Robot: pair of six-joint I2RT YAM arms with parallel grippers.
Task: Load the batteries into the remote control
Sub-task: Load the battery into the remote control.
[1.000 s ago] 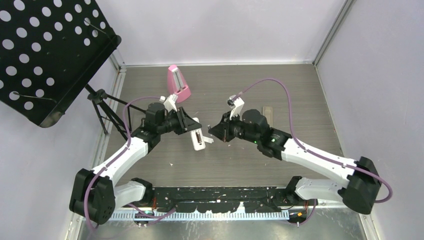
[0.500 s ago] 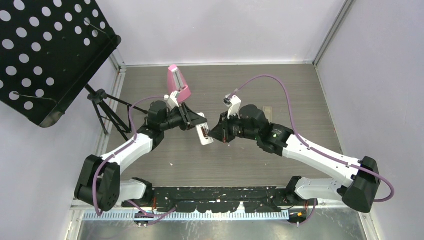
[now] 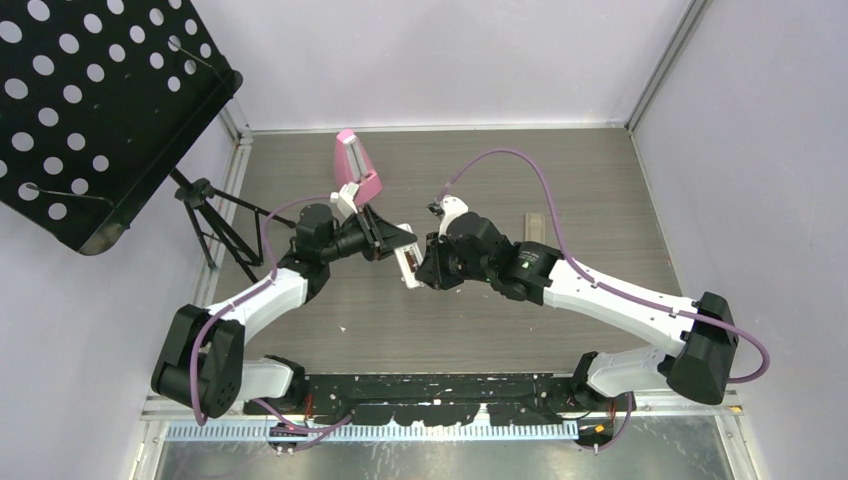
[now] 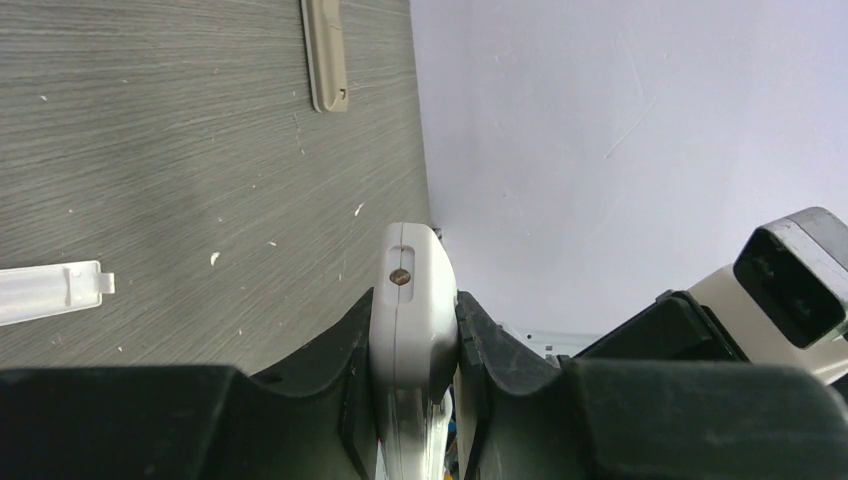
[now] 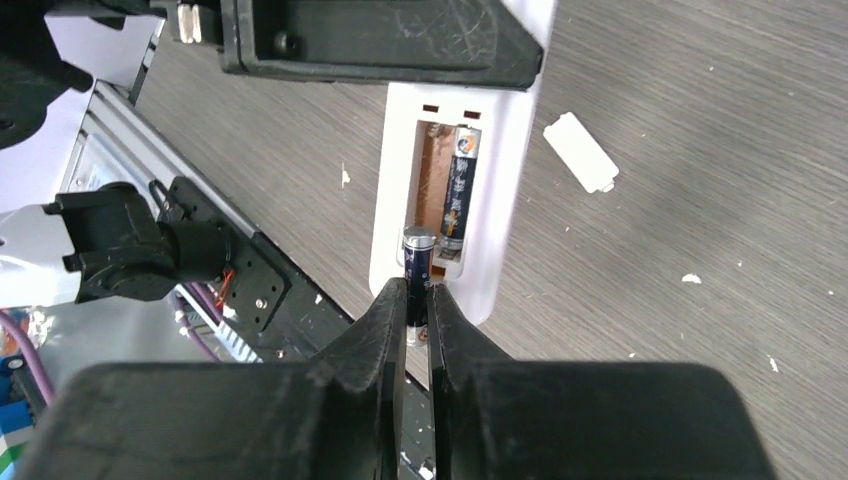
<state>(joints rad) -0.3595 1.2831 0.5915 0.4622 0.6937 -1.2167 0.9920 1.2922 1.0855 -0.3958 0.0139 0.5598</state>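
My left gripper (image 3: 385, 243) is shut on the white remote control (image 3: 408, 262) and holds it off the table; in the left wrist view the remote's end (image 4: 410, 300) sticks out between the two fingers. The open compartment faces my right gripper (image 3: 428, 268). In it one dark battery (image 5: 458, 195) lies in the right-hand slot. My right gripper (image 5: 417, 295) is shut on a second dark battery (image 5: 417, 260), whose silver tip sits at the near end of the empty left-hand slot.
A white battery cover (image 5: 581, 152) lies on the table beside the remote. A tan strip (image 3: 535, 228) lies behind the right arm. A pink wedge-shaped object (image 3: 356, 165) stands at the back, and a black perforated stand (image 3: 90, 110) on a tripod (image 3: 205, 215) fills the left.
The left arm has raised the remote and carried it back and right. The right gripper has turned with its battery, close to the remote's open compartment.
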